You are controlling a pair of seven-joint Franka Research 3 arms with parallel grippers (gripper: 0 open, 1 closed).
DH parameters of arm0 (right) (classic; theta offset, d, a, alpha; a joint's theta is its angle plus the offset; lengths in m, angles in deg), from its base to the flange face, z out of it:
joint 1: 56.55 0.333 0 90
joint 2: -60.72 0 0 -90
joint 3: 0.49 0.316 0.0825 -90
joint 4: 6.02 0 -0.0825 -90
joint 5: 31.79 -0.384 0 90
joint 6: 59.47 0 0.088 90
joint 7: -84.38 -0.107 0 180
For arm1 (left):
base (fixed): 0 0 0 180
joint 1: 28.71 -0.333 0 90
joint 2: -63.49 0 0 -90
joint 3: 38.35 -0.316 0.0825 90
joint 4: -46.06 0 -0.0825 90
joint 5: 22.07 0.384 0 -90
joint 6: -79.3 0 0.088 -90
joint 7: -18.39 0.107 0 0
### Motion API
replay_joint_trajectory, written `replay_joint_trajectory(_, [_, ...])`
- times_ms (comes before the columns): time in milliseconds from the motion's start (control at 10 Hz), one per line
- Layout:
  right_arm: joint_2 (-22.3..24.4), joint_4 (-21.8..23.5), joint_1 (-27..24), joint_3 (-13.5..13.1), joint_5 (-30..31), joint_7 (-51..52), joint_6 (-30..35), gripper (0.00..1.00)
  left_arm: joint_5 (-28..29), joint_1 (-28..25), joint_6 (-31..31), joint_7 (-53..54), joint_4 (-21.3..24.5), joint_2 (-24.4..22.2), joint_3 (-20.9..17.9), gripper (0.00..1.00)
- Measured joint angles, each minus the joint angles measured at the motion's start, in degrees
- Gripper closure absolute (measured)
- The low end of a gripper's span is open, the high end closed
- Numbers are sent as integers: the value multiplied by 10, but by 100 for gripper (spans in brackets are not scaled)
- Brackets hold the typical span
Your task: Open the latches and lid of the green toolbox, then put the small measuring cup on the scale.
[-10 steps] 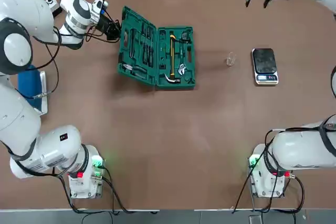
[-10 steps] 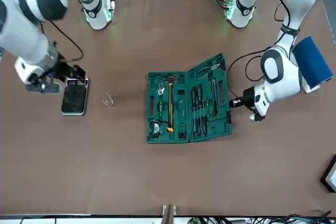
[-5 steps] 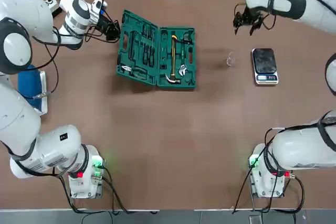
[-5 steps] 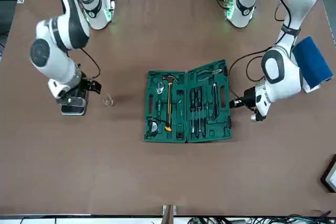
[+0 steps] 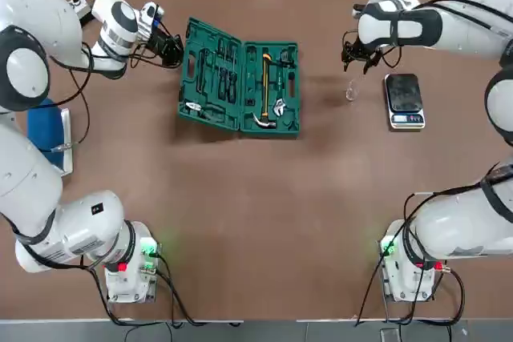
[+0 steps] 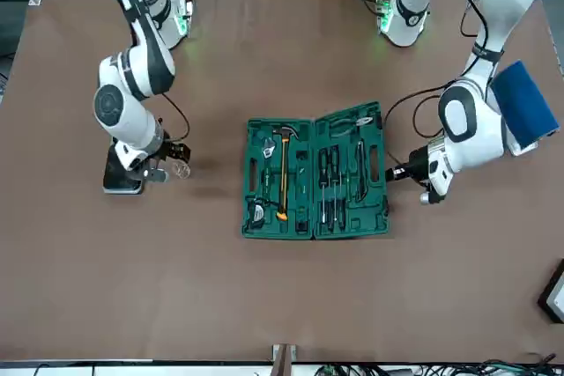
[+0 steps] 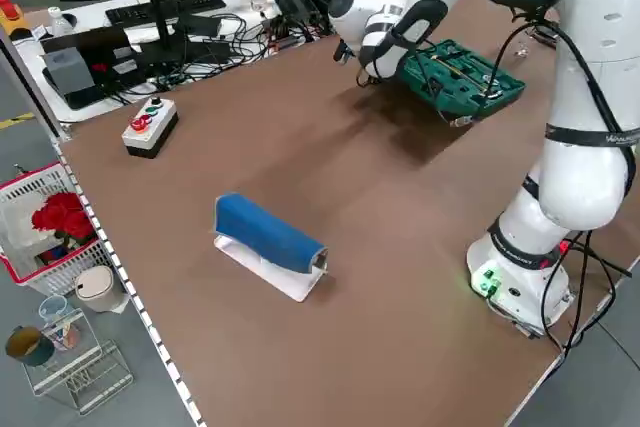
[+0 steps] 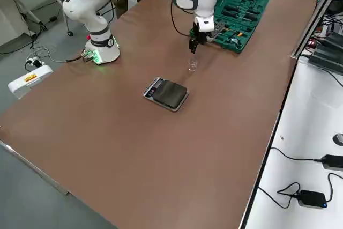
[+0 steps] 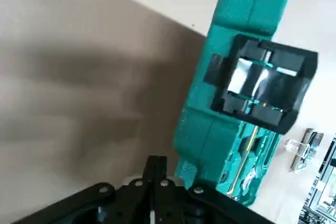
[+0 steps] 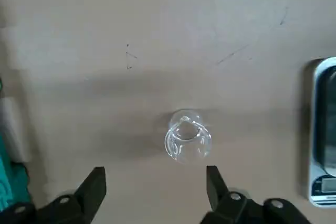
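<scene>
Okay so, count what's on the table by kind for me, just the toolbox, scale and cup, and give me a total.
Toolbox: 1, lying open
Scale: 1
Cup: 1, beside the scale, not on it
Total: 3

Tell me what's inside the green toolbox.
The open green toolbox holds a yellow-handled hammer, a wrench, screwdrivers and pliers. Whatever lies beneath these tools in their slots is covered and can't be seen.
</scene>
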Motion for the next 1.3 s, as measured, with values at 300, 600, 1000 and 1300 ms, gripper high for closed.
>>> replay_joint_trajectory(300, [-29, 17, 0, 0, 0, -1, -48, 30, 0, 0, -15, 0, 7, 26, -1, 99])
replay_joint_trajectory(600, [-52, 18, 0, 0, 0, -4, -72, 36, 0, 0, -26, 0, 8, 40, -2, 99])
replay_joint_trajectory(1000, [-68, 18, 0, 0, 0, -5, -90, 39, 0, 0, -39, 0, 9, 51, -3, 99])
replay_joint_trajectory(1300, [-73, 19, 0, 0, 0, -5, -96, 48, 0, 0, -42, 1, 9, 60, -2, 99])
